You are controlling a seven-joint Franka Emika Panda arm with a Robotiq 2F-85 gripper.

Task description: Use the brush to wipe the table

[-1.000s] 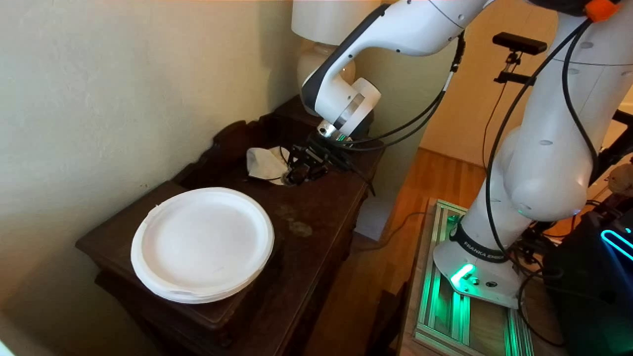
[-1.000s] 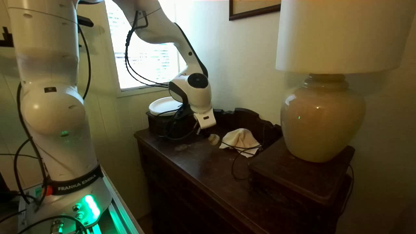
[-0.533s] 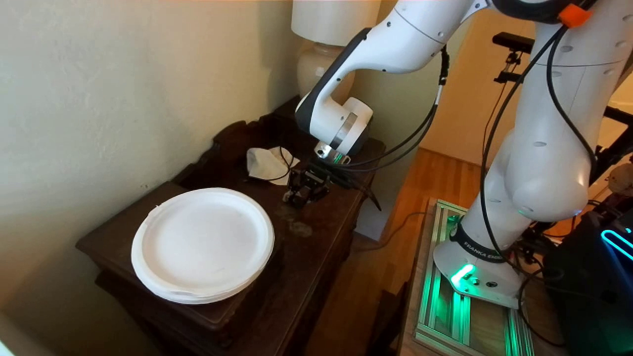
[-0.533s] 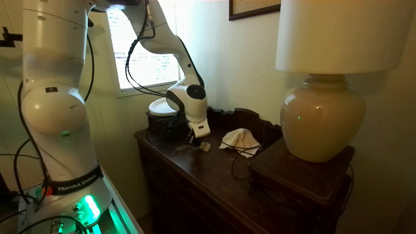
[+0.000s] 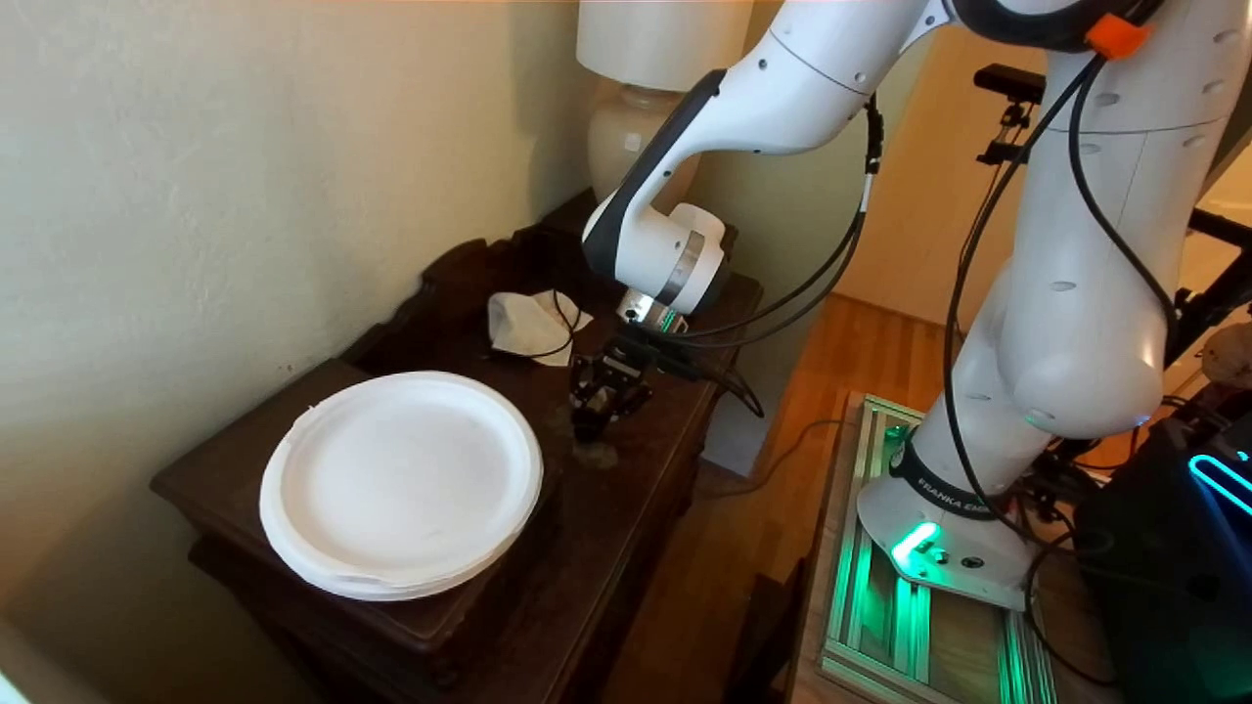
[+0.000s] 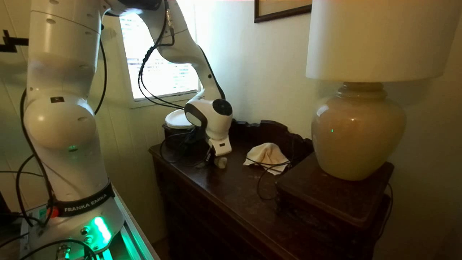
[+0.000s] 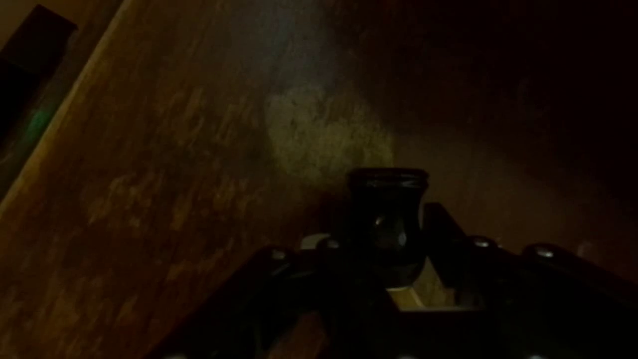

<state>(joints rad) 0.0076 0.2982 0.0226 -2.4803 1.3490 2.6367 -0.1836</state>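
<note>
The brush has pale bristles [image 6: 220,162] that show just below the gripper in an exterior view. Its shiny black handle [image 7: 390,232] stands between the fingers in the wrist view, where I cannot make out the bristles. My gripper [image 5: 599,399] is shut on the handle, low over the table; it also shows in an exterior view [image 6: 210,156]. The table is a dark wood dresser top [image 5: 626,489] with a pale worn patch [image 5: 597,454], which also shows ahead of the handle in the wrist view [image 7: 324,129]. I cannot tell whether the bristles touch the wood.
A pale cloth [image 6: 266,157] lies near the back rail, with a thin black cable [image 6: 260,191] beside it. White plates [image 5: 401,479] sit on a raised end block. A large lamp [image 6: 357,137] stands on the opposite block. A wall [image 5: 293,196] runs behind the dresser.
My gripper has moved with the brush away from the cloth, towards the plates and the worn patch, and lower. The brush has turned with the wrist. The cloth and plates have not moved.
</note>
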